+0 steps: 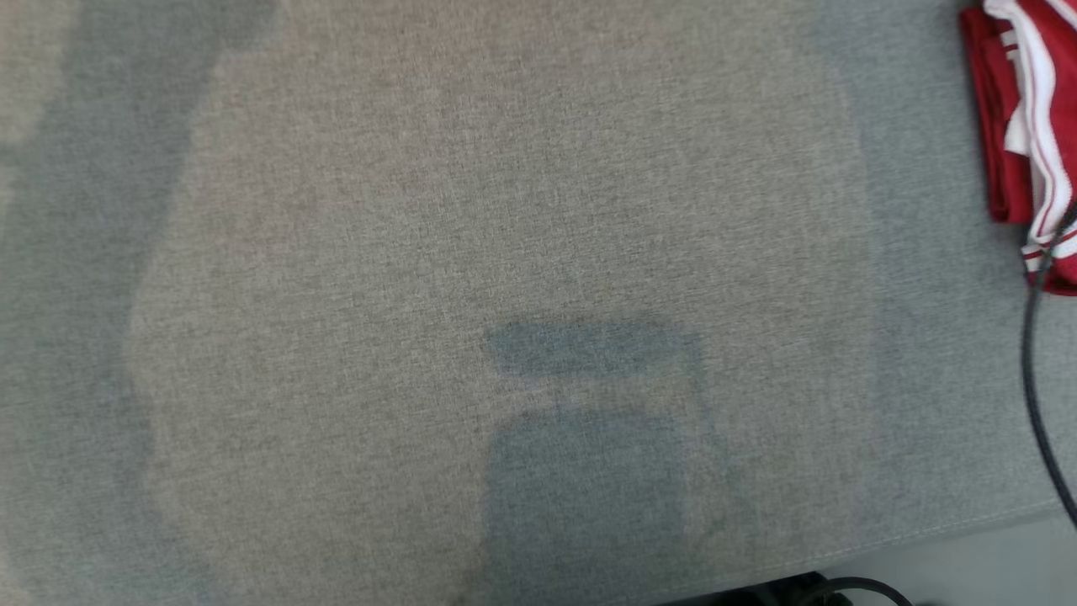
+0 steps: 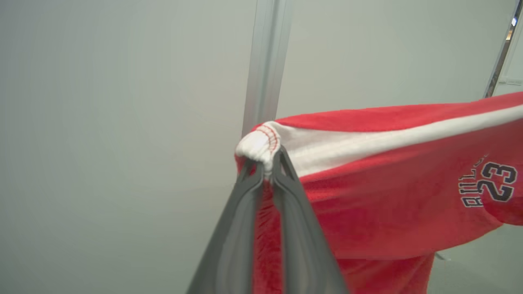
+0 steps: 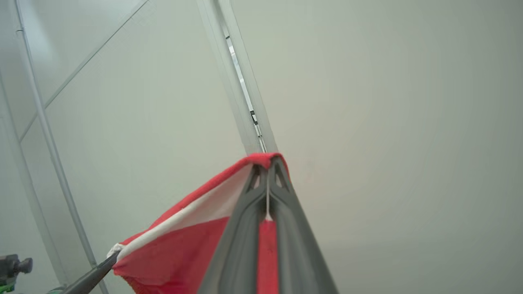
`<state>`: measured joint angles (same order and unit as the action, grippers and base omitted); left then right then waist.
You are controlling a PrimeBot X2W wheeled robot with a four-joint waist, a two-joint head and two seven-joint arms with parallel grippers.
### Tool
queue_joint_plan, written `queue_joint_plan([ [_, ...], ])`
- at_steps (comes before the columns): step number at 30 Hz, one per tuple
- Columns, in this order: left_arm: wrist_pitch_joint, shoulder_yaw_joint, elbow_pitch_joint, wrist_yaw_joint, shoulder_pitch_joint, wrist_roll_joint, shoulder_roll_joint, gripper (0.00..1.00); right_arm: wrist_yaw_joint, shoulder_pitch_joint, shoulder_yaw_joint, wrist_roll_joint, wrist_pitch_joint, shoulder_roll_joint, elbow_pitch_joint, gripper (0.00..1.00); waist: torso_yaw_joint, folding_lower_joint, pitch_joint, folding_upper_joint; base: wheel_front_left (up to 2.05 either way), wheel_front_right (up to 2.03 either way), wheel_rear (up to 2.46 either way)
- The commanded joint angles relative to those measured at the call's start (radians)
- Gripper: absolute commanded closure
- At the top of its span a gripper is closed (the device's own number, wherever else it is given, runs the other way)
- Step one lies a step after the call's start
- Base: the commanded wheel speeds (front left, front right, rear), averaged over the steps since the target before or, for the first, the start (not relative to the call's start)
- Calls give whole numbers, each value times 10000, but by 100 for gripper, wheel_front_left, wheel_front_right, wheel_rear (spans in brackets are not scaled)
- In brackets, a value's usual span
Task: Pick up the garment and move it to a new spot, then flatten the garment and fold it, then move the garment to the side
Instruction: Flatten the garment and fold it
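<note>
The garment (image 2: 392, 196) is red with a white side stripe and a dark "23" print, and it hangs stretched in the air between both grippers. My left gripper (image 2: 265, 163) is shut on its white gathered corner. My right gripper (image 3: 267, 163) is shut on a red edge of the garment (image 3: 184, 249). In the right wrist view, the left gripper's dark fingertips (image 3: 92, 275) hold the far white corner at the lower left. Red and white cloth (image 1: 1022, 126) lies at the top right of the head view; I cannot tell whether it is the same garment.
A broad grey fabric surface (image 1: 471, 278) lies below the head camera, with its front edge at the lower right and pale floor (image 1: 993, 564) beyond. A dark cable (image 1: 1033, 379) runs down the right side. Pale walls and a metal post (image 2: 265, 69) stand behind the grippers.
</note>
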<state>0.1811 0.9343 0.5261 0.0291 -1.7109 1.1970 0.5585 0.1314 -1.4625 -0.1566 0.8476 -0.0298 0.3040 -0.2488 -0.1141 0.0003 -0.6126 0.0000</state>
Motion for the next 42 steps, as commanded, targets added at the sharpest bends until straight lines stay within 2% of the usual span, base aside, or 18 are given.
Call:
queue_joint_plan([
  [1, 427, -176, 596, -229, -346, -197, -312, 100, -16, -661, 257, -363, 698, -447, -673, 100, 111, -3, -863, 0, 0, 0, 0],
  [4, 763, -514, 1456, -684, -445, -460, -603, 100, -16, -948, 324, -273, 1260, -1163, -1622, 100, 60, -3, -1131, 0, 0, 0, 0],
  [6, 837, -676, 1735, -1023, 74, -632, -889, 100, -10, -503, -81, -295, 1438, -1155, -1778, 100, 86, -3, -1170, 0, 0, 0, 0],
  [8, 836, -1235, 1627, -1266, 698, -854, -1049, 100, -10, 201, -654, -86, 1510, -951, -1700, 100, 108, -3, -1127, 0, 0, 0, 0],
  [11, 844, -2108, 978, -1510, 2398, -1158, -1247, 100, -8, 1742, -1700, 358, 1519, -298, -1024, 100, 192, -3, -999, 0, 0, 0, 0],
  [15, 836, -2330, -283, -1592, 5330, -1941, -1235, 100, -8, 4642, -2728, 1174, 1784, 1015, 69, 100, 369, -3, -380, 0, 0, 0, 0],
  [16, 836, -2330, -283, -1592, 5330, -1941, -1235, 100, -8, 4642, -2728, 1174, 1784, 1015, 69, 100, 369, -3, -380, 0, 0, 0, 0],
  [19, 839, -2154, -1262, -1597, 7255, -2576, -843, 100, -8, 6820, -2958, 1945, 2018, 1954, 949, 100, 478, -3, 184, 0, 0, 0, 0],
  [22, 836, -2387, -2042, -1598, 9240, -2883, -689, 100, -8, 8846, -2961, 2641, 2208, 2653, 1716, 100, 500, -3, 744, 0, 0, 0, 0],
  [25, 822, -2516, -2788, -1291, 11027, -2983, -507, 100, -10, 10505, -2947, 2983, 2295, 3294, 2359, 100, 507, -3, 1319, 0, 0, 0, 0],
  [28, 819, -2382, -3593, -736, 12755, -2963, -348, 100, -10, 11886, -2942, 3180, 2337, 3750, 2781, 100, 478, -3, 1883, 0, 0, 0, 0],
  [31, 819, -2231, -4369, 38, 14275, -2854, -150, 100, -17, 13185, -2814, 3219, 2310, 4199, 2972, 100, 495, -3, 2407, 0, 0, 0, 0],
  [33, 823, -2144, -4839, 733, 15199, -2947, 27, 100, -19, 14135, -2653, 3311, 2300, 4415, 3087, 100, 523, -3, 2698, 0, 0, 0, 0],
  [38, 826, -2011, -5994, 1878, 17107, -2480, -156, 100, -23, 16565, -2027, 3777, 2271, 4936, 3597, 100, 704, -3, 3124, 0, 0, 0, 0],
  [42, 824, -2216, -6775, 2441, 18139, -1946, -433, 100, -27, 17951, -1266, 4161, 2307, 5264, 4351, 100, 805, -3, 3195, 0, 0, 0, 0],
])
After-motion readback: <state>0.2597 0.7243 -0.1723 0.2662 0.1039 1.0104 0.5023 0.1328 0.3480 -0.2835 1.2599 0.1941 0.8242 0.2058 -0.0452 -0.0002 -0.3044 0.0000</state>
